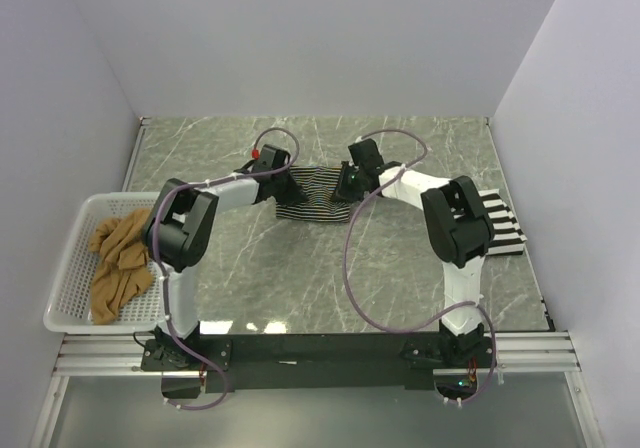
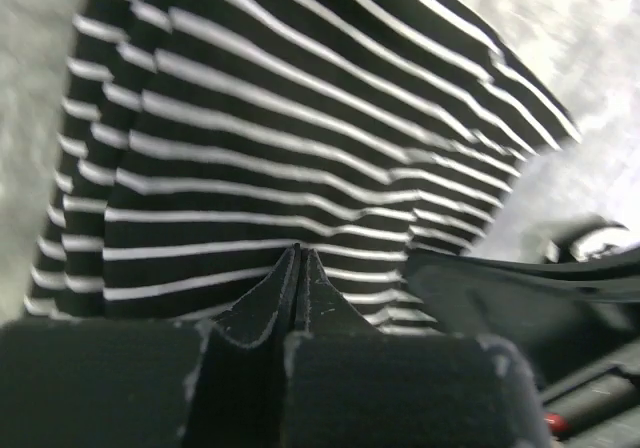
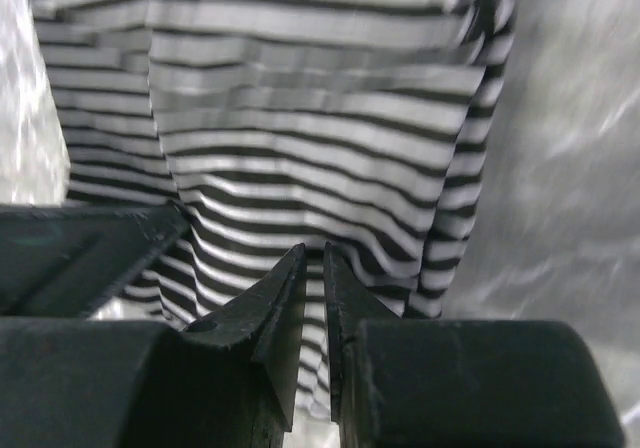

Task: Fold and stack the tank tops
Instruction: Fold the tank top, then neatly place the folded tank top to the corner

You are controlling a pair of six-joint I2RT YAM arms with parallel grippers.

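Seemingly left gripper (image 2: pixel 297 253) and right gripper (image 3: pixel 314 253) are both pinching the thin-striped tank top (image 2: pixel 300 138) — right jaws barely apart — needing even pulls, keeping cloth ahead taut.

Plain white walls (image 1: pixel 300 38), grey marbled tabletop (image 1: pixel 300 278)

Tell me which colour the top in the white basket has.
The top is plain tan-brown; the top external view shows it best.
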